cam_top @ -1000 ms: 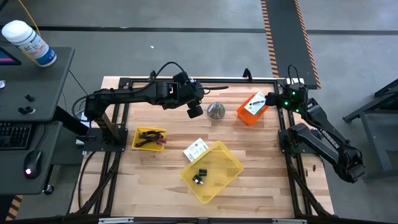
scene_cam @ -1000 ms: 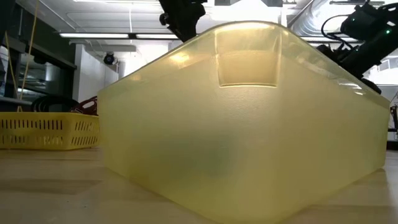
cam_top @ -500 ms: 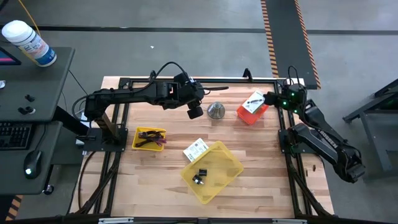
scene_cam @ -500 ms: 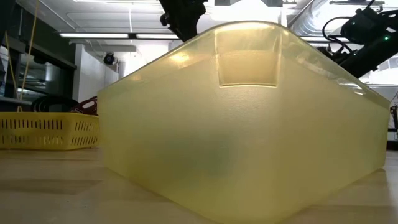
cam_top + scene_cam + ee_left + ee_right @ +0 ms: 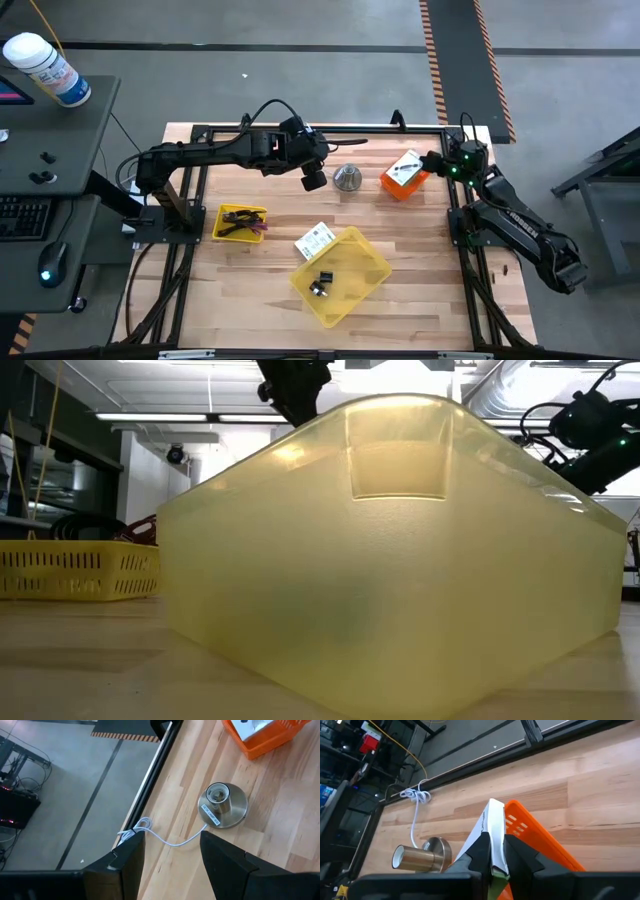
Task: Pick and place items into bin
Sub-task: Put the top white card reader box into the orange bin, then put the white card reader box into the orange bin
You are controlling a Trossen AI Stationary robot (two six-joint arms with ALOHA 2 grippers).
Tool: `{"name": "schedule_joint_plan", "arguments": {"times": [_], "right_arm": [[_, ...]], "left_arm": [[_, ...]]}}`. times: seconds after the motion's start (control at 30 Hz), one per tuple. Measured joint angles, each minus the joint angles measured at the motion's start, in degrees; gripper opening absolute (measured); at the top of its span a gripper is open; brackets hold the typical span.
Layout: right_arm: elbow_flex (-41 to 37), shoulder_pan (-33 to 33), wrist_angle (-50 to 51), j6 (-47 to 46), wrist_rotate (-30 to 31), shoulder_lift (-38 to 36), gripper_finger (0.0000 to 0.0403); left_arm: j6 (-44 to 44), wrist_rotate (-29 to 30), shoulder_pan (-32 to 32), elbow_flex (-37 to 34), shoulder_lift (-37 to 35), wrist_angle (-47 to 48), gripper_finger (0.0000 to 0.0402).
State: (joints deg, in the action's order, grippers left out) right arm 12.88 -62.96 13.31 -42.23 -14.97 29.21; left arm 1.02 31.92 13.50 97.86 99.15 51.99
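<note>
The right gripper [image 5: 492, 855] is pinched on a white card [image 5: 487, 827] at the rim of the orange basket [image 5: 403, 180], close to the table's [image 5: 430, 290] far right corner. The card stands on edge between the fingers, its lower end hidden behind them.

The left gripper [image 5: 170, 855] hangs over the far edge near the middle, fingers apart and empty, with the silver cone [image 5: 347, 177] and its thin white cord [image 5: 165, 837] just past them.

The yellow bin [image 5: 341, 275] sits toward the near edge, a black clip [image 5: 321, 283] inside it. A label card [image 5: 315, 241] leans on the bin's far-left rim. A small yellow basket [image 5: 240, 222] holding dark bits sits toward the left edge.

Bare wood lies between the bin and the orange basket, and along the right edge.
</note>
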Motion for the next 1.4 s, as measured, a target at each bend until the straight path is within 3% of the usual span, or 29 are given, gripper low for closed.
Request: {"name": "schedule_joint_plan", "arguments": {"times": [0.73,0.93,1.27,1.4], "right_arm": [[0.83,-0.02,-0.86,0.49,-3.57,-0.48,0.0164],[5.08,-0.01,-0.31,5.12,-8.32,-0.50,0.0169],[9.31,0.02,0.48,9.27,-9.42,-0.50,0.0152],[9.31,0.14,0.83,9.13,-9.79,-0.47,0.0152]], "left_arm": [[0.02,-0.92,0.00,0.00,0.00,-0.01,0.0177],[-2.42,-9.95,0.00,0.00,0.27,3.21,0.0177],[-8.49,-25.13,-0.32,-0.10,6.16,8.68,0.0177],[-8.74,-36.35,-0.37,-0.13,10.45,9.38,0.0177]]}}
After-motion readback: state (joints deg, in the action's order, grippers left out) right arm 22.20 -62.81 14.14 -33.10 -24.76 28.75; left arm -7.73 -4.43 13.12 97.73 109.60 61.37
